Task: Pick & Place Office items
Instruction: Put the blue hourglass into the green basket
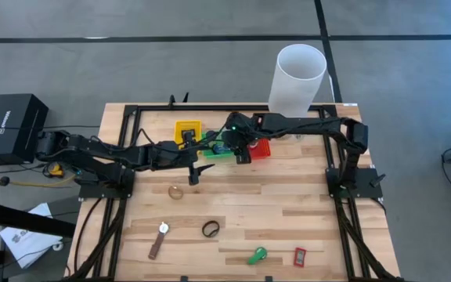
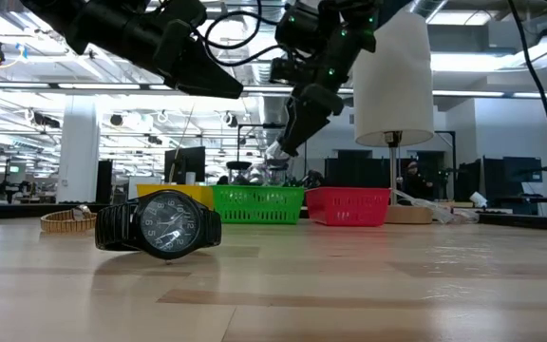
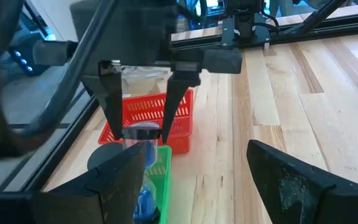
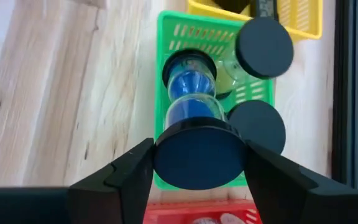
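A blue sand timer [image 4: 190, 93] with black round end caps stands in the green tray [image 4: 169, 28]. My right gripper [image 4: 197, 163] is part open around its upper cap from above. A second timer with black caps [image 4: 264, 46] lies beside it in the same tray. My left gripper [image 3: 204, 186] hovers open just in front of the trays [image 1: 192, 168], with nothing between its fingers. A black watch [image 1: 211, 229], a thin ring [image 1: 176, 192], a brown-strapped watch [image 1: 160, 239], a green clip [image 1: 257, 255] and a red rectangle [image 1: 300, 256] are on the table. My right gripper has the blue timer's upper black cap [image 4: 197, 140] between its two fingers, one on each side of the cap's rim. The fingers [image 3: 112, 106] slant down from above. The timer is below them, its lower cap [image 4: 188, 62] inside the green tray; whether that cap rests on the tray floor I cannot tell.
A yellow tray [image 1: 188, 129], the green tray [image 1: 218, 150] and a red tray [image 1: 263, 149] stand in a row at the table's far side. A tall white cylinder [image 1: 297, 78] stands behind them at the far right. Open wood lies between the trays and the near items.
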